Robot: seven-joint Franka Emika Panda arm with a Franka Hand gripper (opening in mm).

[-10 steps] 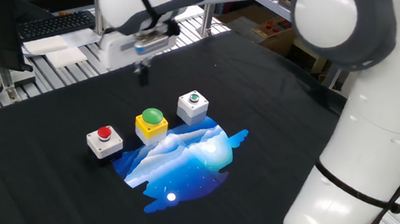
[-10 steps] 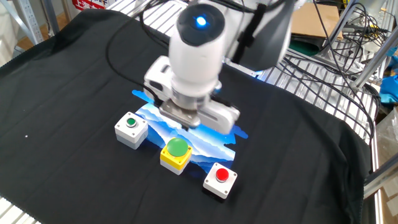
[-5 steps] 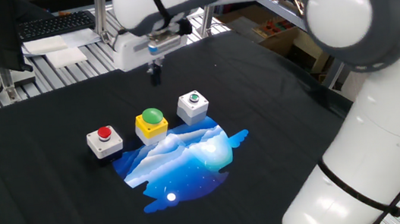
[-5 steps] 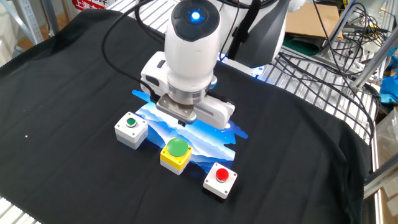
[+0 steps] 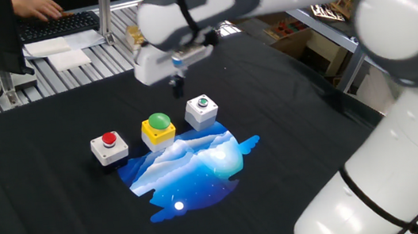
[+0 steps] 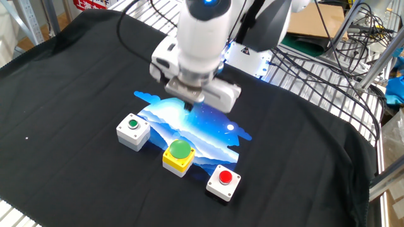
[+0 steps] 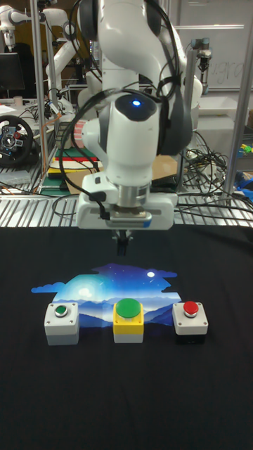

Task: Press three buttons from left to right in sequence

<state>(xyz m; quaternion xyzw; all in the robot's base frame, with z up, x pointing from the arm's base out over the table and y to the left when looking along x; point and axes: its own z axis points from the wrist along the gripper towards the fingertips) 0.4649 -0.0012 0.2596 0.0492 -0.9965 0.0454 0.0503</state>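
Three buttons stand in a row on the black cloth. The red cap on a white box (image 5: pixel 109 145) (image 6: pixel 223 181) (image 7: pixel 190 320) is leftmost in one fixed view. Beside it sit the big green dome on a yellow box (image 5: pixel 158 129) (image 6: pixel 178 156) (image 7: pixel 128 318) and the small green cap on a white box (image 5: pixel 202 110) (image 6: pixel 133 130) (image 7: pixel 60 323). My gripper (image 5: pixel 177 81) (image 6: pixel 188 106) (image 7: pixel 122 246) hangs in the air behind the row, roughly between the yellow box and the green-capped box. It touches nothing. Its fingertips meet in a single dark tip and it holds nothing.
A blue mountain print (image 5: pixel 191 167) (image 6: pixel 208 126) lies on the cloth next to the buttons. A keyboard (image 5: pixel 58 25) with a person's hand on it sits beyond the back left edge. Cables and a metal rack (image 6: pixel 328 50) border the far side.
The gripper has moved right in one fixed view, from behind the yellow box toward the green-capped box. In the other fixed view it has drawn back from the buttons and over the print.
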